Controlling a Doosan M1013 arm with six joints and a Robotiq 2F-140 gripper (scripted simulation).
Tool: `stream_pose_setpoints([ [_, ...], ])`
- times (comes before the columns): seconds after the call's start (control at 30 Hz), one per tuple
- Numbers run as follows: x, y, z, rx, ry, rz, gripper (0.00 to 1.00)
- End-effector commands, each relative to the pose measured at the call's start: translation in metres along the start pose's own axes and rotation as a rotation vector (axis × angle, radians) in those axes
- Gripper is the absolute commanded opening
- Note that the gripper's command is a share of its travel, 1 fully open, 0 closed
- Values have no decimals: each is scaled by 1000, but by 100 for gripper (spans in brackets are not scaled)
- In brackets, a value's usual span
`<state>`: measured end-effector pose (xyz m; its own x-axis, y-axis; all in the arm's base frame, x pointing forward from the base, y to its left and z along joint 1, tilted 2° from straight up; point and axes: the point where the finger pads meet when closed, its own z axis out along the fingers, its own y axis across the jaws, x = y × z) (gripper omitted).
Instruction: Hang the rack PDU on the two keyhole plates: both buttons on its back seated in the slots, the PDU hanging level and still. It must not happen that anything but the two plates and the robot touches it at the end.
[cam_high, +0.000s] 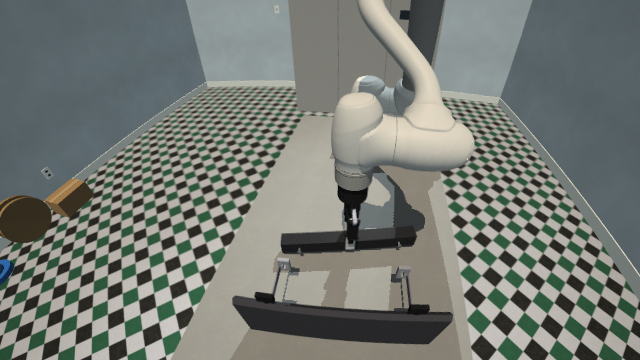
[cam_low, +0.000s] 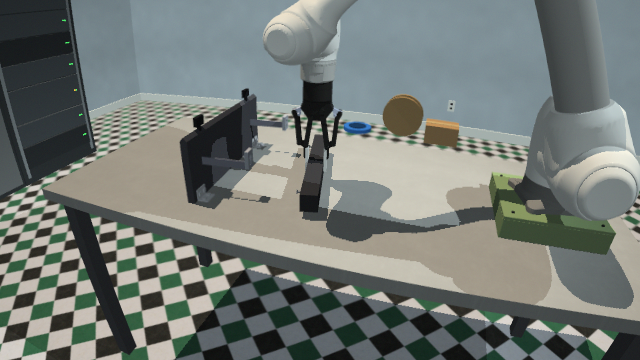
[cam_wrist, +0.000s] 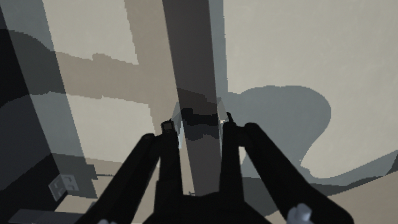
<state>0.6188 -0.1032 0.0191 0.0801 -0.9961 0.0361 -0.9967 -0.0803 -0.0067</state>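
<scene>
The rack PDU (cam_high: 344, 239) is a long dark bar held a little above the table top; it also shows in the exterior view (cam_low: 313, 172) and the wrist view (cam_wrist: 195, 75). My gripper (cam_high: 351, 239) points straight down over its middle and is shut on it, one finger on each long side (cam_wrist: 199, 127); it also shows in the exterior view (cam_low: 315, 148). The two keyhole plates (cam_high: 284, 265) (cam_high: 401, 272) stand on arms off a dark upright panel (cam_high: 342, 322), a short way in front of the PDU. The buttons on the PDU's back face the plates.
A green base block (cam_low: 547, 220) holds the arm at the table's right end. A brown disc (cam_low: 403, 115), a cardboard box (cam_low: 441, 132) and a blue ring (cam_low: 357, 127) lie on the floor beyond the table. A server rack (cam_low: 40, 85) stands at the left.
</scene>
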Motion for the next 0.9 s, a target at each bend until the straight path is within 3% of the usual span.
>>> stream_pose_setpoints([
  [0.0, 0, 0, -6, 0, 0, 0, 0],
  [0.43, 0, 0, -52, 0, 0, 0, 0],
  [0.87, 0, 0, -70, 0, 0, 0, 0],
])
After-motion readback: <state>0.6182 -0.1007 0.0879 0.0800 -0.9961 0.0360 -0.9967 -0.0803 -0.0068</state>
